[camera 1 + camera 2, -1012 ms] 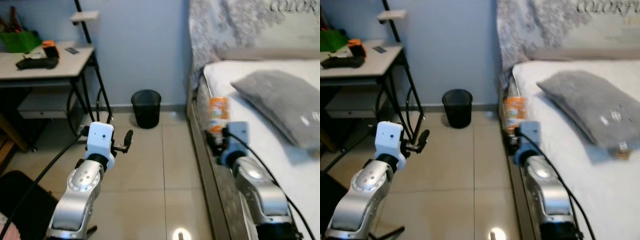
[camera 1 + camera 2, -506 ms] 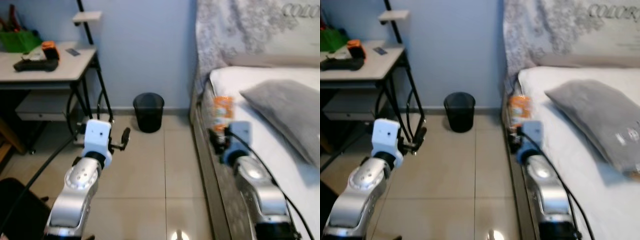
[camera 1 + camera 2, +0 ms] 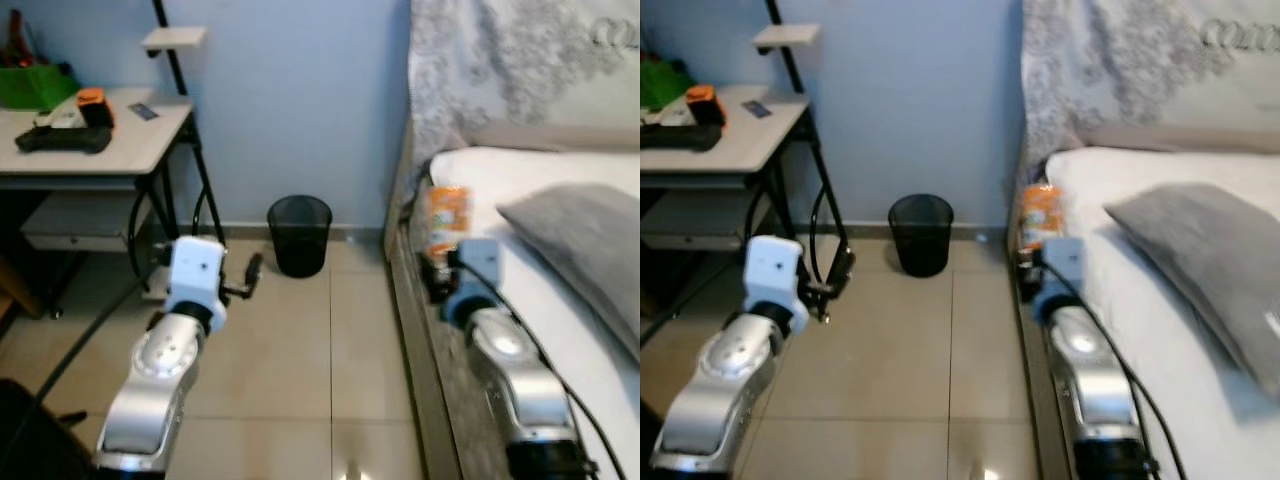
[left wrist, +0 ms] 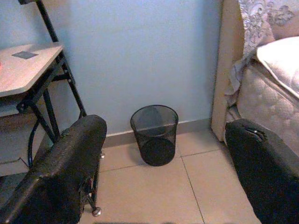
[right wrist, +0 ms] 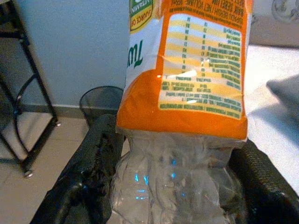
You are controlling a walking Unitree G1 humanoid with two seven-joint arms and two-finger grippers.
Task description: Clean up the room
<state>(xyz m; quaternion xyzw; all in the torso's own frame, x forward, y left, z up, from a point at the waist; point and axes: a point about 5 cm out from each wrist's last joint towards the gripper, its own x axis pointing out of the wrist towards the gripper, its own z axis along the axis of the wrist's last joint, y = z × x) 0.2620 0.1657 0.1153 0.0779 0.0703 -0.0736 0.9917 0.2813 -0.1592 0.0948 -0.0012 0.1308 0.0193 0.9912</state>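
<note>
Bottle (image 5: 182,116) sits clamped between right fingers (image 5: 93,168), facing bin (image 3: 299,234).

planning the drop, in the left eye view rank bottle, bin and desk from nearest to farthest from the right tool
1. Plastic bottle, gripped in the right tool beside the bed.
2. Black mesh bin, on the floor by the wall, to its left.
3. Desk, far left.

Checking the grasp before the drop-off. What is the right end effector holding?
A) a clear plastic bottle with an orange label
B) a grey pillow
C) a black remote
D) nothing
A: the right end effector is shut on the clear plastic bottle, whose orange label shows between its fingers.
</note>
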